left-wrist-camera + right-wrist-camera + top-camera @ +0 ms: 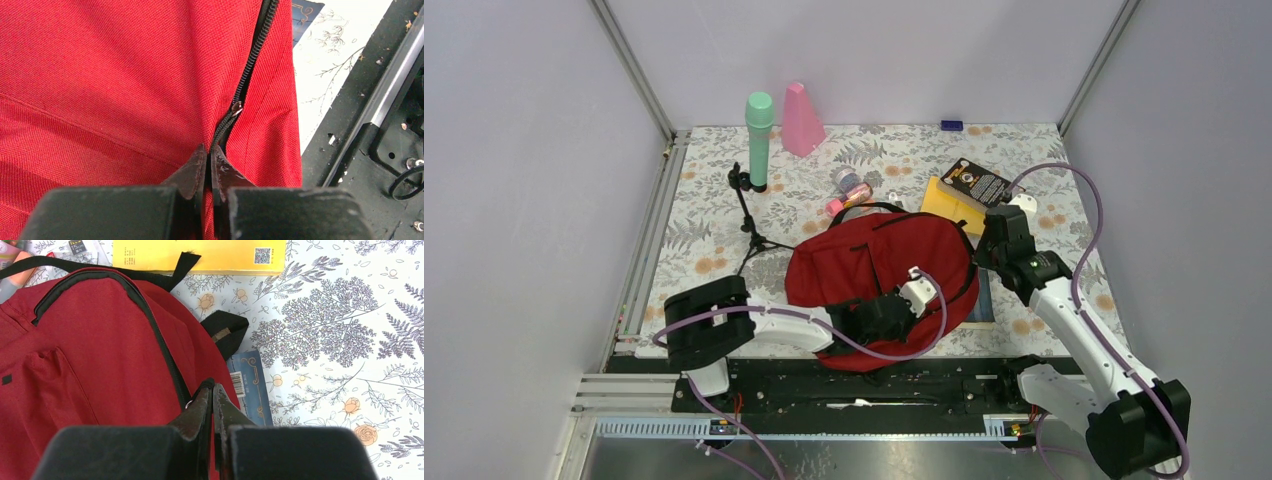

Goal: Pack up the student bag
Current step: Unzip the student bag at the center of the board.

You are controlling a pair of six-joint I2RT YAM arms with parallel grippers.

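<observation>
Across the bench [706, 205], a cloth printed with grey ferns and small orange flowers covers the surface, and pale lavender walls [524, 150] close it in on three sides. A black base plate [954, 385] runs along the near edge.

The large red fabric student bag [864, 250] lies flat at the near middle of the bench, its black straps toward the far side. Its inside is hidden. A dark blue book [250, 385] lies partly under its right edge. Just beyond the bag lie a flat yellow box [944, 200], with a black printed packet [977, 182] resting on its far end, and a pink marker [849, 197]. Farther back stand a mint-green microphone-shaped thing [758, 135] on a black tripod stand [749, 225] and a pink tapered block [802, 120].

The left gripper [209, 150] rests on the bag's near part, its fingers pressed together on the black zip line [255, 50], just short of the metal slider [236, 107]; whether they pinch anything cannot be told. The right gripper [212, 386] sits at the bag's right edge, fingers likewise closed, with a small metal ring [189, 404] beside one tip; a hold on it cannot be told.
</observation>
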